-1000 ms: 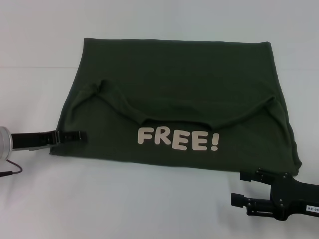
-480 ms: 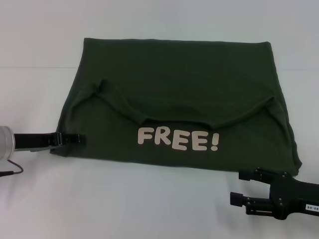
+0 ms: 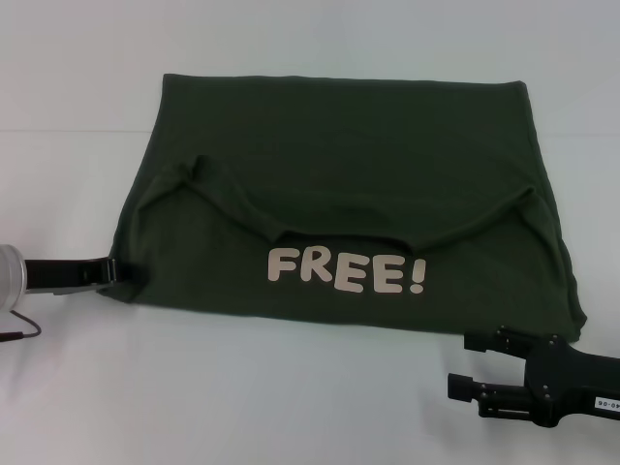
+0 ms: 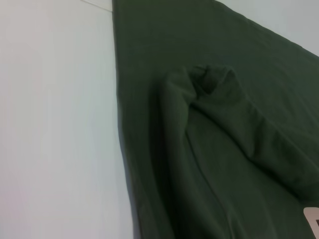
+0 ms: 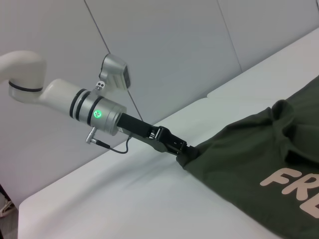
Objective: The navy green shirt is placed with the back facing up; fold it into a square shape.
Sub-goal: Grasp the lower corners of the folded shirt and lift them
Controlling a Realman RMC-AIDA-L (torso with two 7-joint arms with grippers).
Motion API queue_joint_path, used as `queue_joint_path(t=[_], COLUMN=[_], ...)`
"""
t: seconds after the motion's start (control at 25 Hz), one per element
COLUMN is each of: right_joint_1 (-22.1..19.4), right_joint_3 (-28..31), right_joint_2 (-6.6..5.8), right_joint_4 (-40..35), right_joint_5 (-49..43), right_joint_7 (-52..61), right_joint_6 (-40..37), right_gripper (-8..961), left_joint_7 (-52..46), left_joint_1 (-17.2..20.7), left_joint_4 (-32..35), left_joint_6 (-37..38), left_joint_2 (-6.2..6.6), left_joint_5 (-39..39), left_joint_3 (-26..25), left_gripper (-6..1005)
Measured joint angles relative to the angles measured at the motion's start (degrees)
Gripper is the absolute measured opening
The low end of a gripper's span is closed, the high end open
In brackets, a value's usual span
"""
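The left gripper (image 3: pixel 118 270) has partly closed at the shirt's near left corner since a second ago: the black fingers that lay in plain sight on the cloth are now closing on it, and the corner bunches up slightly at their tips. The navy green shirt (image 3: pixel 349 194) itself has kept its place, spread flat on the white table (image 3: pixel 291 387), partly folded, with a curved fold edge running across its middle and the cream lettering "FREE!" (image 3: pixel 345 272) showing just nearer than that edge. From the right wrist view the left gripper (image 5: pixel 180 152) meets the shirt (image 5: pixel 259 164) right at that corner, the cloth bunched around its tip; whether it is pinching the fabric I cannot tell. The right gripper (image 3: pixel 463 364) hovers above the table just off the shirt's near right corner, apart from the cloth, its two fingers spread and empty.
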Motion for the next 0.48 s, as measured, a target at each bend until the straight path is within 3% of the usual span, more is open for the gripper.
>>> queue_joint_path(t=[0.28, 0.4, 0.48], right_joint_1=[0.0, -0.5, -1.0], right_joint_3=[0.0, -0.1, -0.4], right_joint_2=[-0.91, -1.49, -2.45], right_joint_4=[-1.8, -8.0, -13.7], right_joint_5=[0.1, 0.1, 0.0], right_joint_7=[6.0, 15.9, 25.1], right_joint_6=[-0.2, -1.3, -3.6], right_gripper=[894, 894, 894], left_joint_7=[0.0, 0.0, 0.0], left_joint_1=[0.0, -0.1, -0.1], left_joint_4=[0.4, 0.4, 0.4], left_joint_6=[0.1, 0.4, 0.6], left_joint_2=[0.02, 0.06, 0.06], left_joint_5=[0.3, 0.3, 0.3], left_joint_3=[0.0, 0.0, 0.0], left_gripper=[130, 45, 42])
